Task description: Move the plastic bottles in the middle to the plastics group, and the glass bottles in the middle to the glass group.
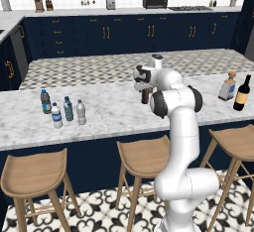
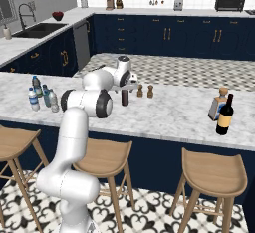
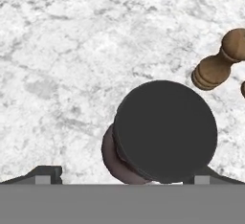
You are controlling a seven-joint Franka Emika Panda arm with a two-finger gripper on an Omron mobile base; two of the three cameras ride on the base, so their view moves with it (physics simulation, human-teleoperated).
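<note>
The dark brown glass bottle [image 1: 145, 97] [image 2: 125, 97] stands upright mid-counter. My gripper [image 1: 144, 84] [image 2: 127, 86] [image 3: 123, 173] hangs open just above it, pointing down. In the hand view the bottle's round dark cap [image 3: 165, 129] sits ahead of my two fingertips [image 3: 45, 172] and off to the right, untouched. At the left end, the blue-tinted bottle [image 1: 68, 109] and the clear greyish bottle [image 1: 80, 112] [image 2: 53, 101] stand close beside the plastics group [image 1: 45, 101] [image 2: 34, 99]. At the right end is the glass group: a square corked bottle [image 1: 227, 87] [image 2: 217, 104] and a black wine bottle [image 1: 242, 93] [image 2: 225, 115].
Two small brown shakers [image 2: 140, 91] [image 3: 217, 60] stand just right of the brown bottle. The marble counter [image 1: 109, 112] runs left to right, with three wooden stools [image 1: 144, 159] along its near edge. A long bare stretch lies between the shakers and the glass group.
</note>
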